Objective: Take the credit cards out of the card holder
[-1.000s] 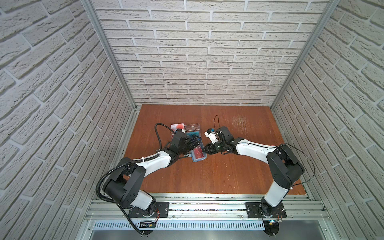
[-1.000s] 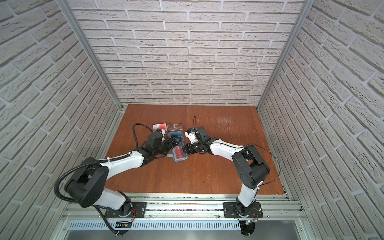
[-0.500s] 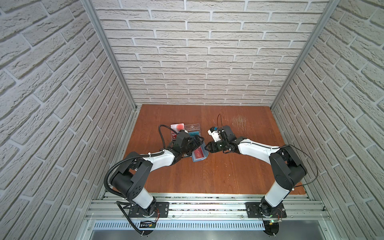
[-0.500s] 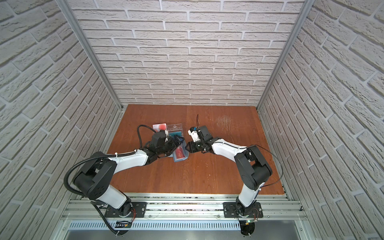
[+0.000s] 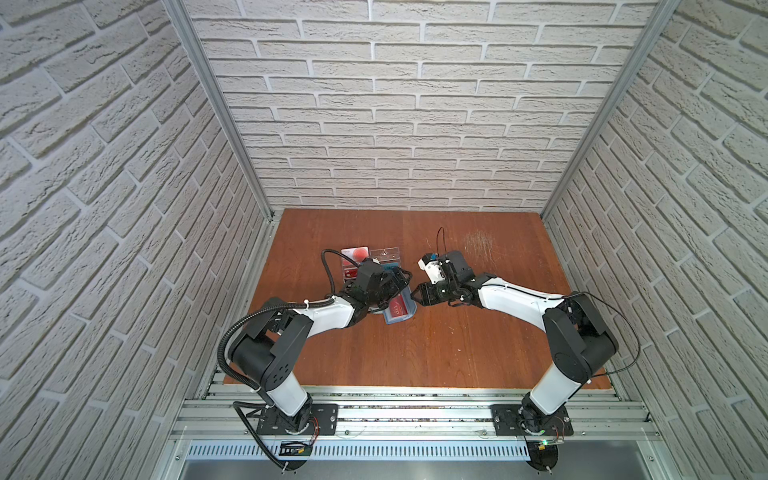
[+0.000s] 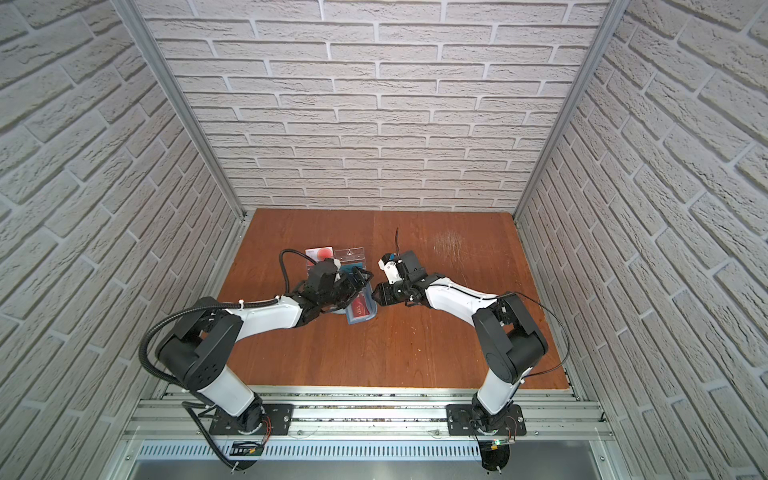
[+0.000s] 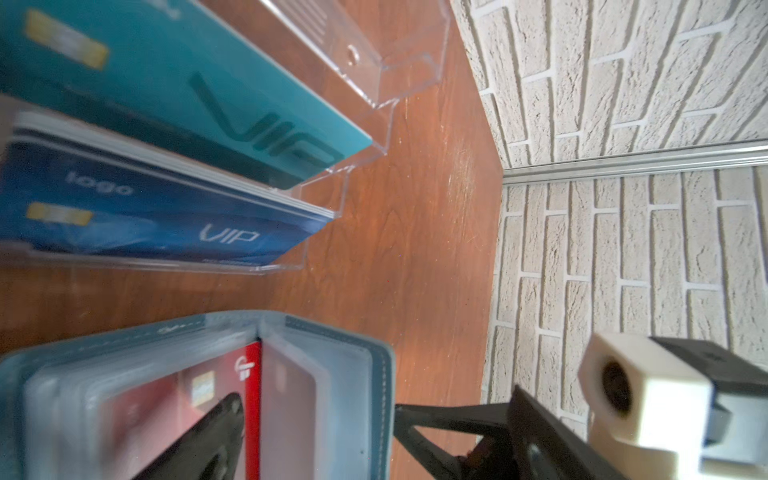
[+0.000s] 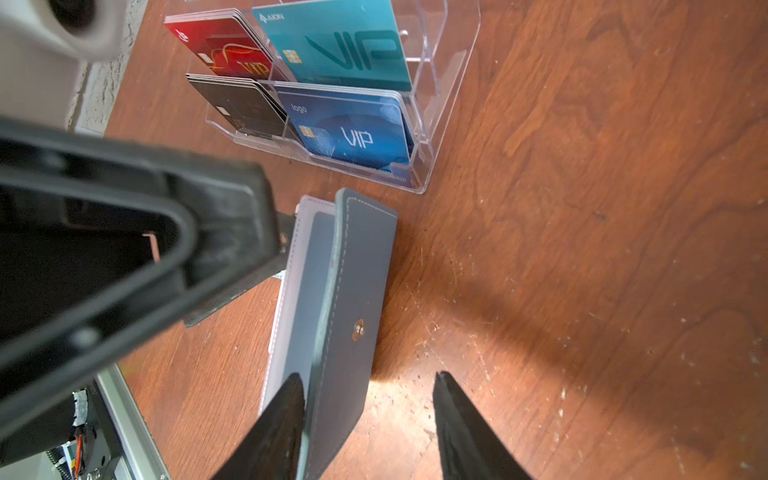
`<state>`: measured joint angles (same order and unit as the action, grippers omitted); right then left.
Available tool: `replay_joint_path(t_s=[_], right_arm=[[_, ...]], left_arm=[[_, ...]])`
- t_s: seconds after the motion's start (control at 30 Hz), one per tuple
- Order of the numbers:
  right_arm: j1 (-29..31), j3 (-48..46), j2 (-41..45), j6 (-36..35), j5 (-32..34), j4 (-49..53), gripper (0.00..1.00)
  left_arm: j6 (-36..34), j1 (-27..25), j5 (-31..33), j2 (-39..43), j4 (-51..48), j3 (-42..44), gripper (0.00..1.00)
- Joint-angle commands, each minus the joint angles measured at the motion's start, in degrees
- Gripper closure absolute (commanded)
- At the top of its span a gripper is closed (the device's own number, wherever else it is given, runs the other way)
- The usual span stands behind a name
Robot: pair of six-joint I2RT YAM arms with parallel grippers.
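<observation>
card holder [image 8: 353, 270] lies open on the table [image 5: 457, 340], long axis front-to-back. right gripper [image 8: 365, 378], spread, straddles its raised cover; left gripper [image 5: 397, 291], spread wide, sits over the red credit card [image 7: 174, 399], nearer.

A: How does the card holder [image 5: 401, 321] lie?

B: Open like a book, near the middle of the table [image 5: 436, 357], slightly toward its left edge.

A: And its look?

B: Slate-blue, with pale stitching along the rim. In the right wrist view one cover [image 8: 349, 270] stands tilted up on its long edge, with a small metal snap stud [image 8: 358, 328] on its outer face.

A: The credit cards?

B: Only one shows: a red credit card [image 7: 252, 395] with a gold chip and a white logo. It is tucked into a clear sleeve [image 7: 291, 395] beside the spine, and its face is up in both top views. Whether more sit behind it cannot be told.
</observation>
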<state>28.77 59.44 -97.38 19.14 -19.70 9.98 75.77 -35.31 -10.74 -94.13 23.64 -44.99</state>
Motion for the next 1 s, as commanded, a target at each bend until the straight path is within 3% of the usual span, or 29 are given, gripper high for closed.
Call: replay_joint_path(t_s=[0.0, 0.17, 0.33, 0.47, 0.97], right_arm=[[-0.67, 0.29, 1.17, 0.17, 1.49, 0.79, 0.46], [-2.44, -0.53, 1.74, 1.55, 2.12, 0.84, 0.4], [-4.82, -1.94, 3.31, 3.47, 5.3, 1.48, 0.24], [-6.59, -2.91, 4.46, 4.49, 5.43, 1.66, 0.18], [-7.07, -3.79, 5.49, 4.95, -0.65, -0.95, 0.14]], left_arm=[[0.43, -0.79, 0.9, -1.32, 2.86, -2.25, 0.02], [0.68, -1.59, 0.99, -2.84, 2.85, -3.92, 0.02], [0.83, -1.76, 1.32, -3.76, 3.31, -4.74, 0.02], [1.03, -1.69, 1.47, -4.91, 3.35, -5.89, 0.02], [1.42, -1.77, 0.86, -9.06, 2.12, -11.42, 0.02]])
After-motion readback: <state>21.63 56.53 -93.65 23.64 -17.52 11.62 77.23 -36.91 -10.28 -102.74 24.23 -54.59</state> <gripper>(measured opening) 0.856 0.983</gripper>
